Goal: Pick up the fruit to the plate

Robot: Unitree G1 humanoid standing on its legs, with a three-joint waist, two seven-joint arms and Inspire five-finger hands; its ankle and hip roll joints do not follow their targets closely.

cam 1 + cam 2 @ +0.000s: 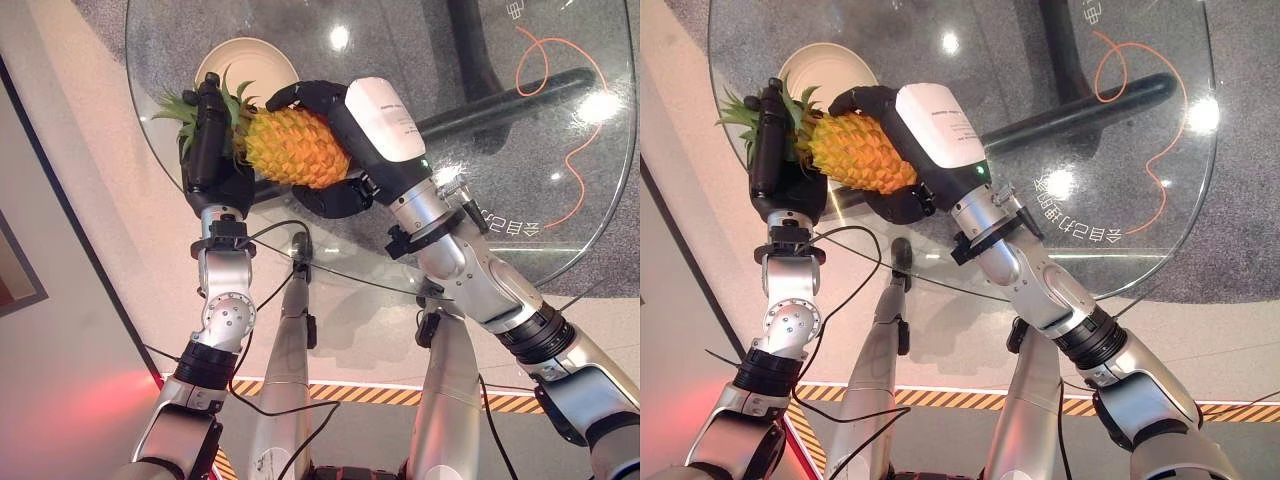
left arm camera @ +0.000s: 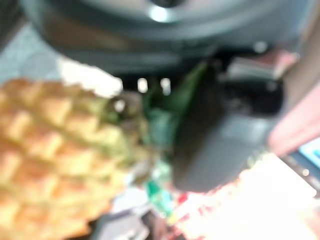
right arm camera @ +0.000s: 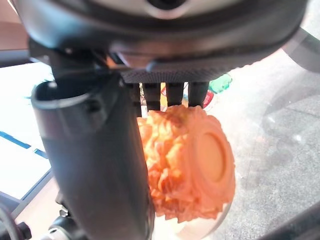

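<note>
pineapple (image 1: 293, 148) held on its side above the round glass table (image 1: 560, 180), leafy crown (image 1: 190, 108) toward the robot's left, flat base toward the right. clamped between both hands. right hand (image 1: 335, 120) wrapped over the yellow body, fingers curled across the top and thumb hooked beneath. left hand (image 1: 210, 150) set against the crown end, fingers extended up along the leaves, apparently straight rather than curled. cream plate (image 1: 245, 62) resting on the glass just beyond the crown, partly hidden behind fruit and left hand. seen from the right wrist, round flat base (image 3: 212, 155) facing outward, dark thumb (image 3: 95, 165) running alongside.
</note>
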